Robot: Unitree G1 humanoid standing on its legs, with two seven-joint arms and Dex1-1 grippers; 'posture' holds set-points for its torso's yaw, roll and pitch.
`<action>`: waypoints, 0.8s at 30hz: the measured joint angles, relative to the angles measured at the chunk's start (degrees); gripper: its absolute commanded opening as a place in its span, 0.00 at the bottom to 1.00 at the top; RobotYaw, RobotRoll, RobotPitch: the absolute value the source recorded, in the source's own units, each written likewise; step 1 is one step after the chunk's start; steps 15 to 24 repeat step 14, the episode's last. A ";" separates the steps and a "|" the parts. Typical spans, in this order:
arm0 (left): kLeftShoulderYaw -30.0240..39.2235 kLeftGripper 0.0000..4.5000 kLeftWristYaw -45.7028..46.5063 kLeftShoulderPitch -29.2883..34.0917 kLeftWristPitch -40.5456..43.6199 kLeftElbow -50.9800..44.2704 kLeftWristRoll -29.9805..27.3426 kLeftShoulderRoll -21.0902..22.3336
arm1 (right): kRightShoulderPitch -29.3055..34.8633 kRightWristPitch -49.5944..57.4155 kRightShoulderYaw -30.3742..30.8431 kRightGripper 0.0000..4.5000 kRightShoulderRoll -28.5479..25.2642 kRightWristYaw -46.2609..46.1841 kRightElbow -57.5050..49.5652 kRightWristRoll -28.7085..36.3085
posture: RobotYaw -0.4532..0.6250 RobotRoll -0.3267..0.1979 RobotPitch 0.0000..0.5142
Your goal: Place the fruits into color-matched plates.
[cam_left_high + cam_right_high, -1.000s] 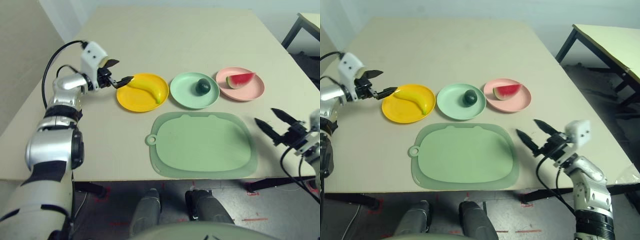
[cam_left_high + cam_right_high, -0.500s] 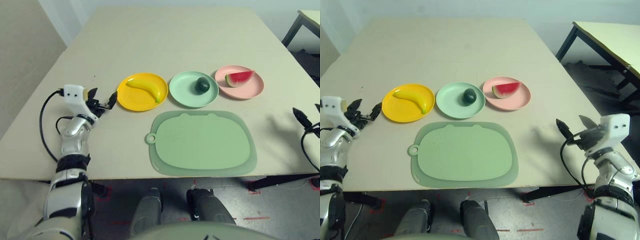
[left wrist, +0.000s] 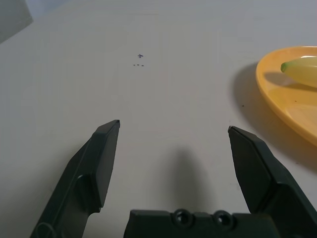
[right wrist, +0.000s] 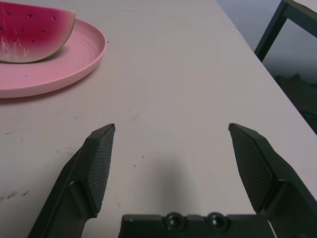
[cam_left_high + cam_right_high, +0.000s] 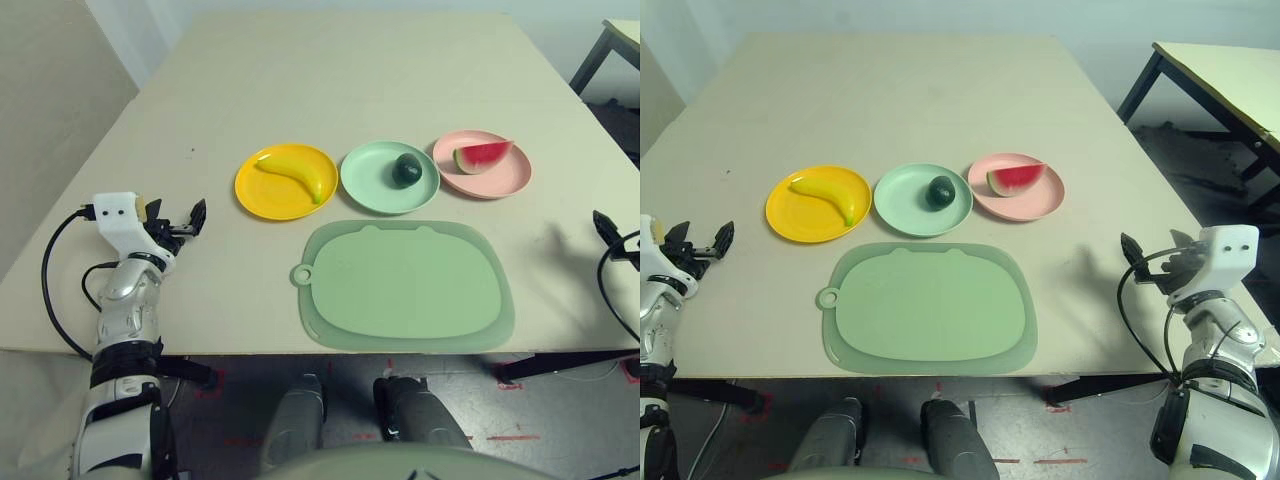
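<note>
Green mat [image 5: 406, 285] on table [image 5: 330, 80], prob. 2nd table [image 5: 1230, 85] nearby.

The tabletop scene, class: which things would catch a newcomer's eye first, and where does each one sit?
Probably the row of three bright plates, each with a fruit: the banana on the yellow plate at left, the dark avocado on the mint plate in the middle, the red watermelon wedge on the pink plate at right. Next, perhaps, the large pale green mat, lying nearer the robot.
</note>
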 measured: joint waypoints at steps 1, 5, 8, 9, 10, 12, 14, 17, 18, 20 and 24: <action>0.00 0.99 -0.23 -0.36 -0.01 0.43 -0.01 0.06 | 0.00 -0.02 0.00 1.00 0.03 0.00 0.01 -0.14 | 0.45 0.62 0.30; 0.01 0.99 -0.54 -1.79 -0.08 3.16 0.00 0.28 | 0.03 -0.42 -0.03 1.00 0.44 0.01 0.00 -0.23 | 0.46 0.62 0.30; 0.03 0.99 -0.72 -2.98 -0.09 3.70 -0.18 0.34 | 0.26 -0.94 -0.05 1.00 1.17 0.05 -0.01 -0.23 | 0.47 0.62 0.29; 0.03 0.99 -0.84 -3.24 -0.14 3.71 -0.19 0.45 | 0.37 -1.08 -0.06 1.00 1.48 0.05 -0.01 -0.22 | 0.47 0.62 0.29; 0.03 0.99 -1.01 -3.39 -0.30 3.71 -0.19 0.72 | 0.47 -1.20 -0.08 1.00 1.93 0.04 0.00 -0.20 | 0.46 0.62 0.29; 0.04 0.99 -1.32 -3.55 -0.62 4.02 -0.19 1.24 | 0.80 -1.25 -0.09 1.00 2.54 0.03 -0.01 -0.19 | 0.46 0.62 0.29; 0.04 0.99 -1.46 -3.60 -0.89 4.74 -0.19 1.76 | 0.99 -1.29 -0.09 1.00 2.72 0.03 -0.02 -0.19 | 0.45 0.62 0.29; 0.04 0.99 -1.46 -3.60 -0.89 4.74 -0.19 1.76 | 0.99 -1.29 -0.09 1.00 2.72 0.03 -0.02 -0.19 | 0.45 0.62 0.29; 0.04 0.99 -1.46 -3.60 -0.89 4.74 -0.19 1.76 | 0.99 -1.29 -0.09 1.00 2.72 0.03 -0.02 -0.19 | 0.45 0.62 0.29; 0.04 0.99 -1.46 -3.60 -0.89 4.74 -0.19 1.76 | 0.99 -1.29 -0.09 1.00 2.72 0.03 -0.02 -0.19 | 0.45 0.62 0.29; 0.04 0.99 -1.46 -3.60 -0.89 4.74 -0.19 1.76 | 0.99 -1.29 -0.09 1.00 2.72 0.03 -0.02 -0.19 | 0.45 0.62 0.29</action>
